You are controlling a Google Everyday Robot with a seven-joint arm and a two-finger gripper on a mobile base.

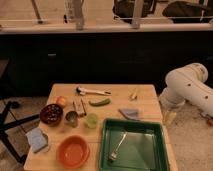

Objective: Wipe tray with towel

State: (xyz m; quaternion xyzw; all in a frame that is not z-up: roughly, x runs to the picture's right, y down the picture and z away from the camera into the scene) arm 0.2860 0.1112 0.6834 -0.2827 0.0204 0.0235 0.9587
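Wooden table (150, 102), one, bearing all the items listed. Tray (105, 146), dark green, rectangular with raised rim, stood at the near right corner of the table; a metal fork (118, 146) lay inside it, left of centre, tines toward the near edge. Towel (130, 113), small, grey-blue and folded, lay on the tabletop just beyond the tray's far rim, outside the tray. Orange bowl (73, 151), round, sat left of the tray near the front edge. Light-blue pad (37, 139), squarish, lay at the table's left edge. Dark red bowl (51, 113) stood behind the pad, with a small orange fruit (61, 100) just beyond it. Metal cup (72, 118) and pale green cup (91, 120) stood side by side between the dark red bowl and the tray. Green vegetable (99, 102), long, lay mid-table; a white-handled utensil (92, 91) lay behind it; a small yellow item (134, 94), too small to identify, lay toward the far right. Robot arm (187, 90), white, stood off the table's right side. Gripper (170, 117) hung below the arm beside the right table edge, level with the towel but apart from it; fingers spread, holding nothing.
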